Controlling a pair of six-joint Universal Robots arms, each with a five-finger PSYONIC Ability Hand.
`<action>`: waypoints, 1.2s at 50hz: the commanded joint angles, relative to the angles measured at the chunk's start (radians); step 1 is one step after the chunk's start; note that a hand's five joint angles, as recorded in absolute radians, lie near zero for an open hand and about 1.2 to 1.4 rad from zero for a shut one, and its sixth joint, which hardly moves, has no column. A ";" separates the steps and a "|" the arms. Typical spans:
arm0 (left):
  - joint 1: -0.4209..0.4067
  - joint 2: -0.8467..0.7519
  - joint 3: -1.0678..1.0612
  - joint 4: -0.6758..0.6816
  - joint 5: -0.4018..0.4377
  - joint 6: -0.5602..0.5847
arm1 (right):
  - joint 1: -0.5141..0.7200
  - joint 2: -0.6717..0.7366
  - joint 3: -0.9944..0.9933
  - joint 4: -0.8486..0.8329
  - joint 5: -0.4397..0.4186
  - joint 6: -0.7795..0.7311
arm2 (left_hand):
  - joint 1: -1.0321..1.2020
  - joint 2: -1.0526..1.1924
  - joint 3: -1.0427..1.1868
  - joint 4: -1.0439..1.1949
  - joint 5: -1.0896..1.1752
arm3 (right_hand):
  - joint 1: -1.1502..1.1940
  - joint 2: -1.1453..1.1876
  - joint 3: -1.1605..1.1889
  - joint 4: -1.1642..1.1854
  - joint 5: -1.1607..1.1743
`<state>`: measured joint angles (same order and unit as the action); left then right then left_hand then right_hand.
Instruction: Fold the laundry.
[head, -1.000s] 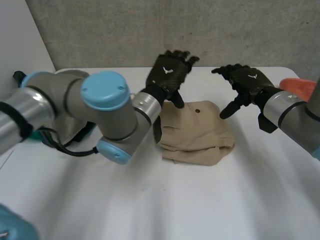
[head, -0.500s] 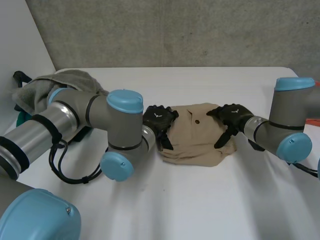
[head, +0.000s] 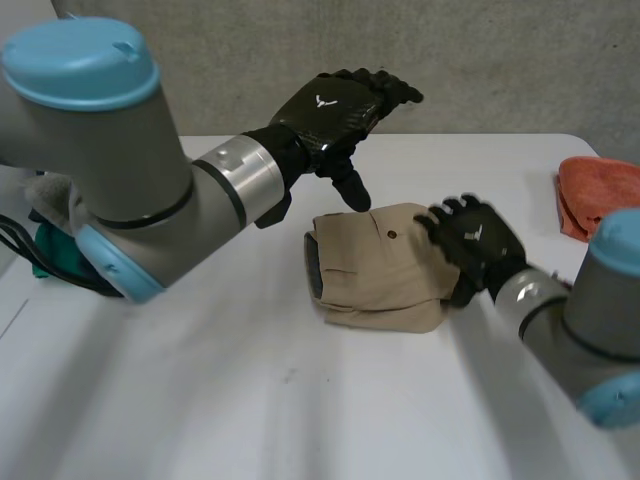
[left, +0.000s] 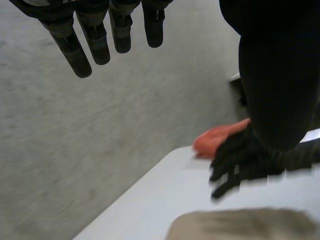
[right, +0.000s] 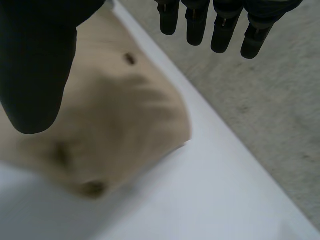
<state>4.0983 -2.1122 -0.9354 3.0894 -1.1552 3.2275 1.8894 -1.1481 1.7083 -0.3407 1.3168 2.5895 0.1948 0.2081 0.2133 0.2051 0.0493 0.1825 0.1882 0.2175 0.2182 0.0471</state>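
No word, number or brand name can be read on anything here. The one sign is a small white mark (head: 322, 100), forked like a Y, printed on the back of the left hand (head: 345, 118) in the head view. A second white mark (head: 472, 234) of much the same kind sits on the back of the right hand (head: 485, 255), too small for its shape to be made out exactly
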 joint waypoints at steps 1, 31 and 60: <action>0.030 0.011 -0.019 -0.051 0.158 -0.103 | 0.031 0.025 0.149 -0.199 -0.016 0.000 | 0.039 0.026 0.021 0.029 0.010 | -0.008 -0.014 -0.043 -0.044 -0.047; 0.027 0.006 -0.048 0.002 0.158 -0.106 | 0.091 0.265 -0.085 -0.339 -0.004 0.009 | 0.039 0.026 0.021 0.029 0.010 | 0.146 0.141 0.111 0.110 0.107; 0.062 0.067 -0.077 0.018 0.154 -0.110 | 0.038 0.291 -0.610 -0.330 0.067 0.235 | 0.042 0.029 0.024 0.032 0.013 | 1.214 1.208 1.179 1.178 1.175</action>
<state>4.1453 -2.0771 -1.0130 3.1003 -0.9972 3.1231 1.9774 -0.8161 1.2019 -0.6706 1.3742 2.7586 0.1948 0.2081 0.2136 0.2051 0.0493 1.0368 1.1514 1.1465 1.1832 0.8840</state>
